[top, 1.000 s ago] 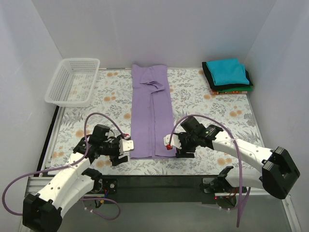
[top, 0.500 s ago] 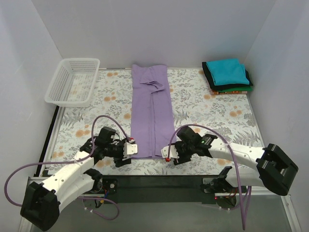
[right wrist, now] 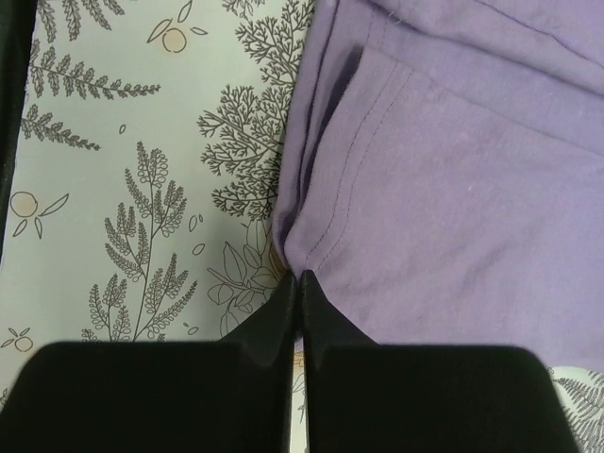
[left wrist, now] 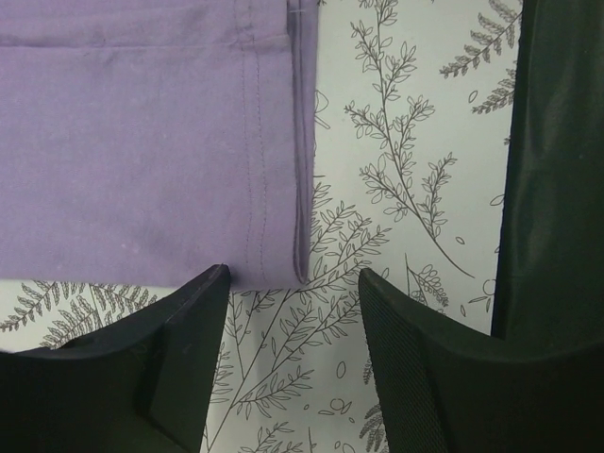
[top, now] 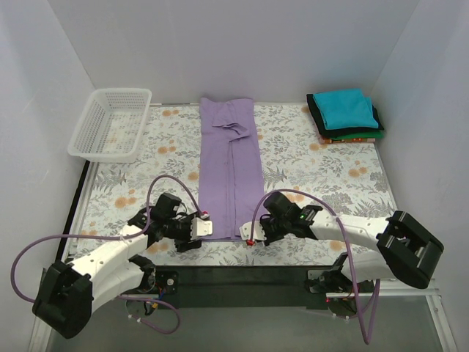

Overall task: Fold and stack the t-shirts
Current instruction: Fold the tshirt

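A long lavender t-shirt (top: pixel 231 176) lies folded into a narrow strip down the middle of the floral table cloth. My right gripper (top: pixel 251 233) sits at its near right corner. In the right wrist view the jaws (right wrist: pixel 300 276) are shut, pinching the puckered hem of the shirt (right wrist: pixel 453 189). My left gripper (top: pixel 201 227) is at the near left corner. In the left wrist view it stands open (left wrist: pixel 293 276), and the shirt's corner (left wrist: pixel 142 142) lies right at the fingertips, at the mouth of the open jaws. Folded t-shirts (top: pixel 344 114), teal on top, are stacked at the back right.
A white mesh basket (top: pixel 110 125) stands at the back left. The black table edge (left wrist: pixel 557 170) runs close beside my left gripper. White walls close in the table on three sides.
Both grippers moved inward to the shirt's near corners. The right gripper closed on the hem. The left jaws narrowed a little but remain open.
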Motion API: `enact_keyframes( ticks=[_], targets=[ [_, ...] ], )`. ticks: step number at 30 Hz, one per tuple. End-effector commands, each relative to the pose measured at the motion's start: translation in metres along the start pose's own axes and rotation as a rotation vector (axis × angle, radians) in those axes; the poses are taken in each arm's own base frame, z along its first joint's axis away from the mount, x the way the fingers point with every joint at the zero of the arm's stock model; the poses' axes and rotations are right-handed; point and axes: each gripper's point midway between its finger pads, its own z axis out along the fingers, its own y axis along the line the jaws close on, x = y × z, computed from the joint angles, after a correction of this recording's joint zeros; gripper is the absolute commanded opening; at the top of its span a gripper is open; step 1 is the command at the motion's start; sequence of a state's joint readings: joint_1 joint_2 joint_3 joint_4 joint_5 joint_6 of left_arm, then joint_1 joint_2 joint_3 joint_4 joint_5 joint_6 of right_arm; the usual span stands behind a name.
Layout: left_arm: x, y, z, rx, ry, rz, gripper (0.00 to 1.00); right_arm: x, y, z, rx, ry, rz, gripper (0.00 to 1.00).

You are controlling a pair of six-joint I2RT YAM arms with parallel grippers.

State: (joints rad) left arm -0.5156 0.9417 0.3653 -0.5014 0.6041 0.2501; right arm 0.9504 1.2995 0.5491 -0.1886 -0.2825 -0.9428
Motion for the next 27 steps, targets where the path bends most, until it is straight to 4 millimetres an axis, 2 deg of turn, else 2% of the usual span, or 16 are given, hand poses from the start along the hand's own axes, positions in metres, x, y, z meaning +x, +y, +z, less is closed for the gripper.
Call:
enact_keyframes(
  ticks=[1, 3, 8, 10, 11, 13, 14, 15, 16, 17, 18, 19, 21, 23, 25, 27],
  targets=[
    [0.006, 0.005, 0.005, -0.009, 0.017, 0.051, 0.55, 0.021, 0.022, 0.006, -0.066, 0.074, 0.044, 0.01],
    [0.01, 0.006, 0.007, -0.01, 0.034, 0.07, 0.5, 0.022, 0.021, 0.006, -0.063, 0.077, 0.051, 0.01],
    [0.019, 0.005, 0.012, 0.003, 0.081, 0.087, 0.24, 0.016, 0.017, 0.003, -0.059, 0.07, 0.07, 0.01],
    [0.012, 0.01, 0.011, -0.015, 0.076, 0.057, 0.04, 0.013, 0.017, 0.0, -0.068, 0.066, 0.078, 0.01],
    [0.008, 0.012, 0.01, -0.021, 0.068, 0.041, 0.0, 0.006, 0.011, -0.004, -0.056, 0.051, 0.075, 0.01],
    [-0.007, 0.013, 0.004, -0.019, 0.03, 0.028, 0.0, 0.0, 0.013, -0.009, -0.074, 0.04, 0.094, 0.01],
    [-0.012, 0.011, 0.002, -0.013, 0.017, 0.029, 0.0, -0.01, 0.006, -0.014, -0.062, 0.019, 0.094, 0.01],
    [-0.013, 0.003, -0.002, 0.016, 0.02, 0.017, 0.0, -0.013, 0.012, -0.018, -0.095, 0.013, 0.111, 0.01],
    [-0.025, 0.002, -0.008, 0.024, -0.015, 0.044, 0.0, -0.018, 0.013, -0.022, -0.099, -0.001, 0.112, 0.01],
    [-0.028, -0.001, -0.012, 0.037, -0.023, 0.053, 0.0, -0.027, 0.01, -0.031, -0.079, -0.034, 0.1, 0.01],
    [-0.025, -0.013, -0.017, 0.078, -0.005, 0.035, 0.0, -0.03, 0.014, -0.036, -0.088, -0.054, 0.092, 0.01],
    [-0.033, -0.013, -0.024, 0.068, -0.026, 0.053, 0.0, -0.034, 0.013, -0.04, -0.074, -0.071, 0.083, 0.01],
    [-0.036, -0.02, -0.032, 0.071, -0.034, 0.047, 0.0, -0.042, 0.008, -0.053, -0.035, -0.094, 0.072, 0.01],
    [-0.048, -0.013, -0.037, 0.032, -0.057, -0.009, 0.0, -0.046, 0.002, -0.059, -0.015, -0.095, 0.071, 0.01],
    [-0.054, -0.003, -0.038, -0.002, -0.058, -0.042, 0.0, -0.048, -0.013, -0.064, 0.028, -0.09, 0.061, 0.01],
    [-0.066, 0.02, -0.041, -0.075, -0.069, -0.054, 0.0, -0.044, -0.027, -0.064, 0.045, -0.076, 0.046, 0.01]
  ],
)
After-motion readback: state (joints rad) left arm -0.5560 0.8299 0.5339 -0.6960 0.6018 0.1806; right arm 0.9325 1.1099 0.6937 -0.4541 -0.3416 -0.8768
